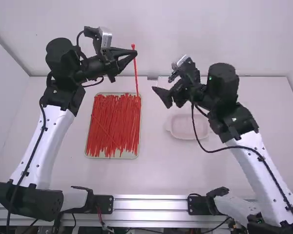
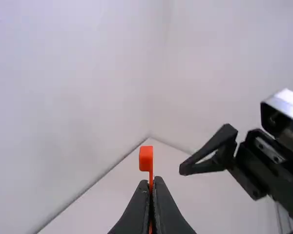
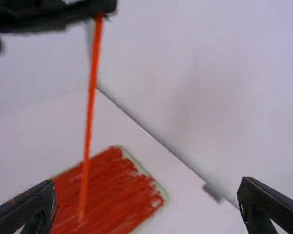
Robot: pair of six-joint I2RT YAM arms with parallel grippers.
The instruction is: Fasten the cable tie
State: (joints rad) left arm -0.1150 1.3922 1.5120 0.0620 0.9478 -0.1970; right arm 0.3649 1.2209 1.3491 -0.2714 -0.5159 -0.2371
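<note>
1. We're seeing the left hand [image 1: 133,52] raised well above the tabletop [image 1: 161,163]. It's clamped fully closed on one red cable tie [image 1: 136,73], just below the tie's head.
2. The head is poking up past the fingertips in the left wrist view, and the strap is hanging straight down. Its tip is ending just over the far edge of the pile of ties [image 1: 115,124] in the tray [image 1: 112,157].
3. The right hand [image 1: 162,96] is gaping wide open and gripping nothing. It's sitting beside the lower strap, near it but apart.
4. We're judging the tie as very light, thin, springy plastic. It's likely bending easily along its length and swinging if bumped, and it's smooth enough to slide between pads.
5. For a hold, we're suggesting the right hand pinch the strap low down, a little above the tip and across its flat faces. That way the tip is staying free to curl up toward the head.
6. The left grip under the head is looking good to us, since the slot seems to be left uncovered. We're not able to confirm the slot's facing.
7. We're flagging the risk that the tip flexes away or twists as the right hand closes, and threading is needing careful alignment.
8. A white dish [image 1: 188,127] is sitting on the tabletop beside the tray, under the right arm.
</note>
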